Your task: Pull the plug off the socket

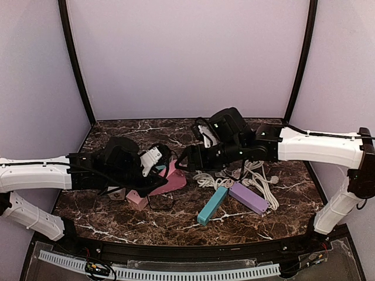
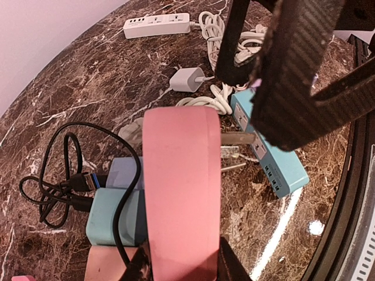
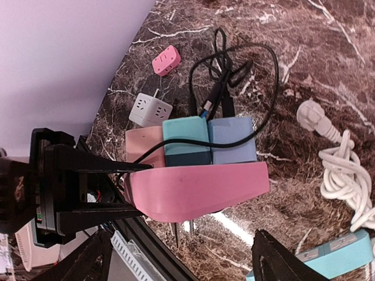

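Left arm [image 1: 35, 175] reaches in low from the left, wrist near level. Left end effector [image 2: 183, 266] is clamped narrow on the base of the pink plug [image 2: 181, 193]. The plug is held above the surface [image 1: 117, 222], its 3 prongs [image 2: 237, 138] bare and pointing toward the teal power strip [image 2: 275, 170], not seated in it. Right arm [image 1: 316, 146] stretches across from the right. Right end effector [image 3: 184, 237] is spread wide, gripping nothing, facing the plug. Strip markings too small to read.
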### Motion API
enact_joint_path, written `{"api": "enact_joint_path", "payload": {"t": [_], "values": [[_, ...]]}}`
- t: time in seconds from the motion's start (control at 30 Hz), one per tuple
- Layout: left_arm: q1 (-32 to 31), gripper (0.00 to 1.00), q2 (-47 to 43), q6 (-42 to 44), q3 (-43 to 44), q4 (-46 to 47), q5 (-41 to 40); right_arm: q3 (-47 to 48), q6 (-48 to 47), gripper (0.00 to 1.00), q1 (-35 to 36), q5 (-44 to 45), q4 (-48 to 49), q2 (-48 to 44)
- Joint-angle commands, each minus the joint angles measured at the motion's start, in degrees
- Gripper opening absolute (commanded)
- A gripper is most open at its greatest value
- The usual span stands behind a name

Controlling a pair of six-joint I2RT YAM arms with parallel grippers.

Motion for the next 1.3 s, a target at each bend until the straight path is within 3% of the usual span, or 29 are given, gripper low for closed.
{"api": "enact_joint_path", "payload": {"t": [0.0,0.13,0.43,0.83,1.07,1.17,1.27], "values": [[-1.10,0.01,-0.38,2.56,-0.59,2.42,-7.97,-2.11,5.38,0.83,-0.79,-2.28,0.71,1.73],[-1.18,0.01,1.14,3.55,-1.65,2.19,-11.27,-3.69,8.42,0.81,-0.80,-0.65,2.13,2.11],[-1.50,0.01,4.96,2.52,-3.05,0.48,-10.56,-6.74,9.72,0.79,-0.81,2.38,2.39,0.29],[-5.31,0.01,15.00,-3.43,2.48,-1.17,-11.48,-9.71,12.06,0.81,-0.74,5.50,2.16,-1.96],[-7.52,0.09,19.26,-6.35,4.63,0.37,-7.91,-12.25,14.40,0.82,-0.77,8.44,1.01,-3.87],[-9.71,0.19,20.75,-7.32,5.93,1.31,-6.37,-13.51,15.89,0.83,-0.77,10.43,-0.08,-4.78],[-10.99,0.21,22.74,-9.44,7.29,1.88,-4.59,-15.16,17.16,0.85,-0.78,11.74,-0.12,-6.60]]}}
